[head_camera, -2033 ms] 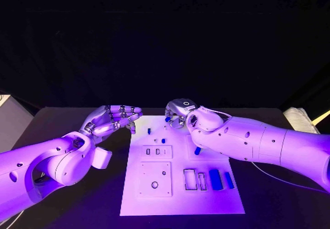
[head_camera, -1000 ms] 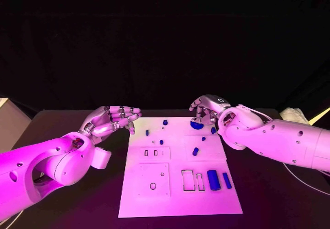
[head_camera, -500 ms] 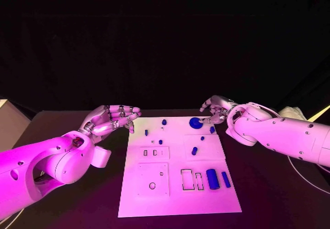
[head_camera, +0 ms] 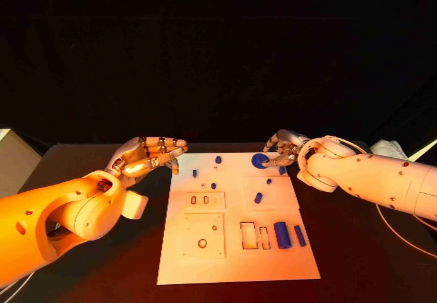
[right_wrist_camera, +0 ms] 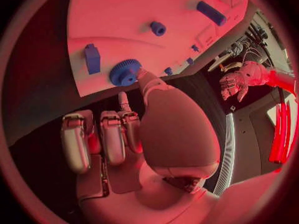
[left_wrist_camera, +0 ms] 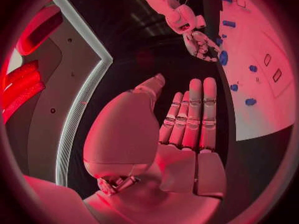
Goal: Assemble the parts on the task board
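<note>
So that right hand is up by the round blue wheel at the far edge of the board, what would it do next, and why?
Probably close its fingers on the blue gear and lift it. The right hand sits beside the gear at the far edge of the task board, one fingertip touching its rim in the right wrist view, but nothing grips it yet. The left hand hovers off the board, holding nothing.

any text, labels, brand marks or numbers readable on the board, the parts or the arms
None can be read.
The task board carries only outlined slots and holes, no print.
The blue gear and the other blue parts are plain.
The left hand, the right hand and the white arms show small dark dots, no lettering.
</note>
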### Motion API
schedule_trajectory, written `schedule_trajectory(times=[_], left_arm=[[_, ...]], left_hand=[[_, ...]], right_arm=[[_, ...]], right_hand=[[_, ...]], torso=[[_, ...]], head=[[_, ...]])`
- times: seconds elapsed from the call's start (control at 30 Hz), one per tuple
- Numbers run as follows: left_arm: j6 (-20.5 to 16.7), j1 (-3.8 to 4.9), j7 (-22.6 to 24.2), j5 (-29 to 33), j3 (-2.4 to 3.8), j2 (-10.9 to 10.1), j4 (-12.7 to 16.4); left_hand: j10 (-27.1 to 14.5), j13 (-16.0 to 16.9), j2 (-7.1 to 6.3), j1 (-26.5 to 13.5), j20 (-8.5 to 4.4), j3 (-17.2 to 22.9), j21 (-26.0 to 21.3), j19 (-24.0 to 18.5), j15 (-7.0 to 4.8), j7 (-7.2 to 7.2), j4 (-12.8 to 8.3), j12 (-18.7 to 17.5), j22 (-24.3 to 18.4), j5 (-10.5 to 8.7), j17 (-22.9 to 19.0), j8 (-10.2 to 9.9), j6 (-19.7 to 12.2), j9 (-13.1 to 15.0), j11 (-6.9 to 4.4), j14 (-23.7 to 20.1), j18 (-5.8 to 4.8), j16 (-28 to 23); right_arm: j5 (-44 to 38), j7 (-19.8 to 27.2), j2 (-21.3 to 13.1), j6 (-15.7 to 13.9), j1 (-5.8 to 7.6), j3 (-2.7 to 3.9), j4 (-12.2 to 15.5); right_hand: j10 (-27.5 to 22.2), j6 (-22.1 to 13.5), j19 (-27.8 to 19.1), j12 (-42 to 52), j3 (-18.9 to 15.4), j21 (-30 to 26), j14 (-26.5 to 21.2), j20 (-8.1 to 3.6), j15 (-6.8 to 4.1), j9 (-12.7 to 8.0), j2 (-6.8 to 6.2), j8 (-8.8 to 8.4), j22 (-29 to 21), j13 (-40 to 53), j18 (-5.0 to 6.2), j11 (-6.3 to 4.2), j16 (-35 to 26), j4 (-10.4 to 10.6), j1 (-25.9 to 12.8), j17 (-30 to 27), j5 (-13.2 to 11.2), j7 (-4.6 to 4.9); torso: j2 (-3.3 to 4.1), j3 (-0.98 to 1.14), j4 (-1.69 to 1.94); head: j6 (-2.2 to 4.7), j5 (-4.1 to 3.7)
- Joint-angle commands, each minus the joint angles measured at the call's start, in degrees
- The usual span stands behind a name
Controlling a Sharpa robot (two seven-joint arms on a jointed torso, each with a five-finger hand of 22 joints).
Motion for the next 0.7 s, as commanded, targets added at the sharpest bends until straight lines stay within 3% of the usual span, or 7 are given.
schedule_trajectory(times=[0.03,0.7], left_arm=[[1.05,0.10,0.22,-0.09,0.05,0.06,0.07],[1.06,0.11,0.13,-0.09,0.05,-0.04,0.09]], left_hand=[[-0.33,-0.02,0.66,-0.11,-0.11,0.13,0.24,-0.49,-0.06,0.03,-0.20,-0.09,0.09,-0.25,-0.05,-0.24,-0.49,0.07,-0.08,-0.48,0.82,0.18],[-0.33,-0.02,0.66,-0.11,-0.11,0.13,0.24,-0.49,-0.06,0.03,-0.20,-0.09,0.09,-0.25,-0.05,-0.24,-0.49,0.07,-0.08,-0.48,0.82,0.18]], right_arm=[[0.60,-0.69,0.31,1.63,-0.05,0.00,-0.13],[-0.17,-0.93,3.09,1.33,-0.80,-0.24,-3.05]], right_hand=[[4.74,0.00,6.00,0.28,-0.11,0.20,6.17,0.29,0.40,0.14,0.86,0.50,15.06,13.77,-0.80,0.41,0.32,0.19,0.16,15.06,0.28,-0.11],[4.90,0.42,6.00,0.41,0.28,0.20,6.17,0.29,0.35,0.23,1.21,0.85,15.06,13.96,-0.80,0.33,0.32,0.22,0.47,15.06,0.24,-0.19]], torso=[[-0.06,-0.02,0.00],[0.10,0.02,0.15]], head=[[0.03,-0.11],[-0.06,0.08]])
